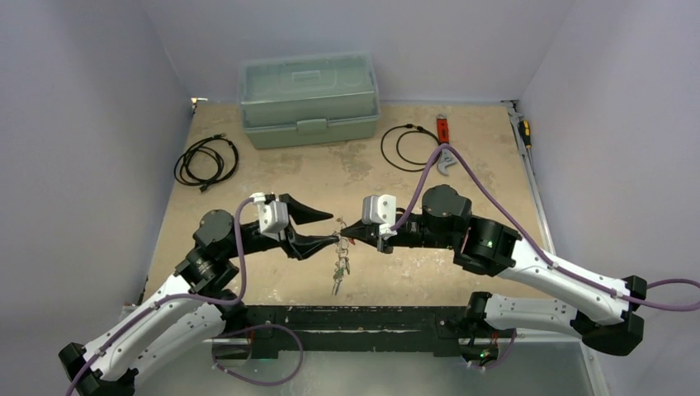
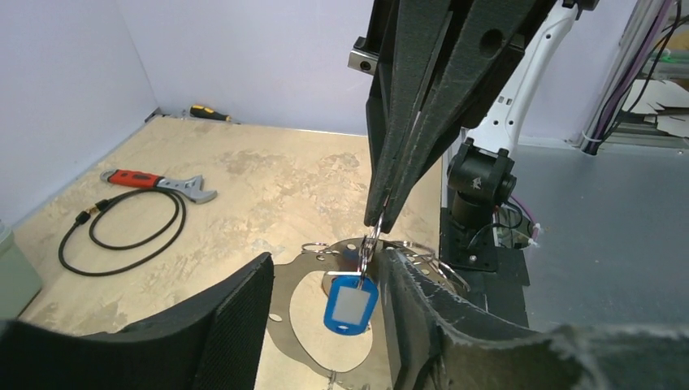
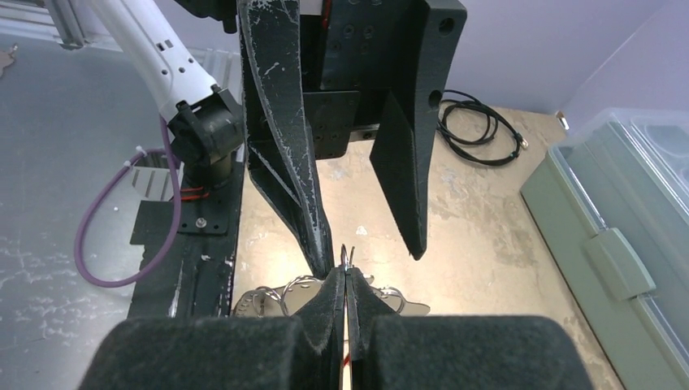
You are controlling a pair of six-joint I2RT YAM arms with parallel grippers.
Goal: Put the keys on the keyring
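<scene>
Mottled tan tabletop (image 1: 330, 177); right fingers (image 2: 414, 122) pinch slender silvery keyring (image 2: 370, 237), left fingers (image 2: 236, 325) spread.

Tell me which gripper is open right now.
The left gripper: its jaws stand wide apart, while the right gripper is pinched shut on the metal ring of the blue key tag.

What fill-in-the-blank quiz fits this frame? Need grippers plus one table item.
The left gripper is ____, its fingers spread wide.
The right gripper is shut on the small ring of a key tag whose plastic body is ____.
The wrench on the table has a ____ handle.
Missing words: open; blue; red.
</scene>
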